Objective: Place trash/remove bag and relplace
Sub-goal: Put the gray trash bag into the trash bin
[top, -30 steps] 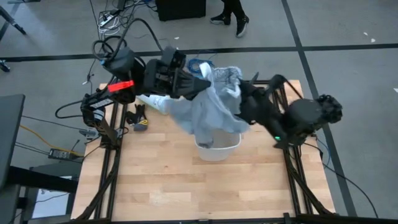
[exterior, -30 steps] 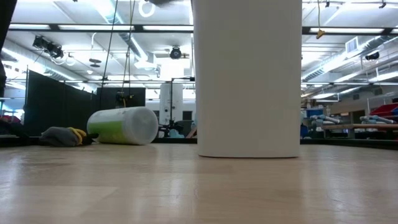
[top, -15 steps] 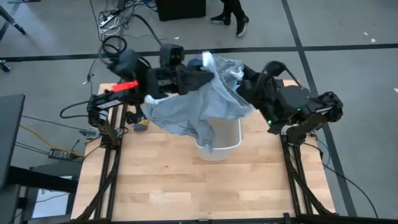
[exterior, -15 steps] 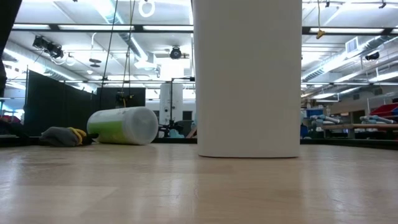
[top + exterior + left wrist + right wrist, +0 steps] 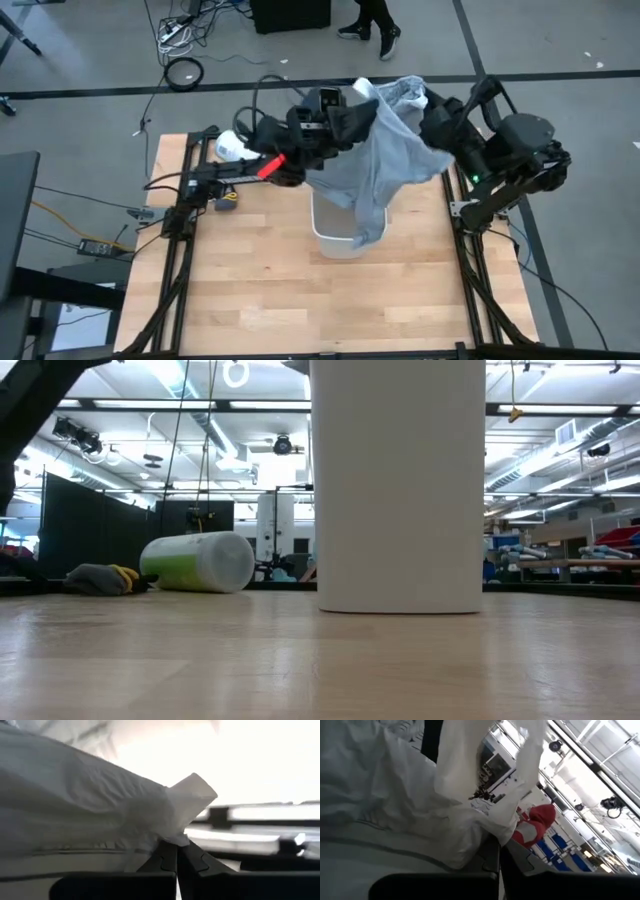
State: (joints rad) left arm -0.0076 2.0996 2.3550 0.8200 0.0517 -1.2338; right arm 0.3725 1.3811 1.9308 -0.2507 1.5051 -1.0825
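Bag (image 5: pixel 375 165) between both clamped pincers

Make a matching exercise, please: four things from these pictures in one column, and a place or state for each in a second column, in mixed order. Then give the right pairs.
Things
1. grey bag
2. white bin
3. white and green roll
4. left gripper

Places or states
A. lies on its side on the table
B. shut on a fold of plastic
C. stands upright on the table
D. is held up between both arms, hanging down to the bin

Pairs: 1-D, 2-C, 3-A, 4-B
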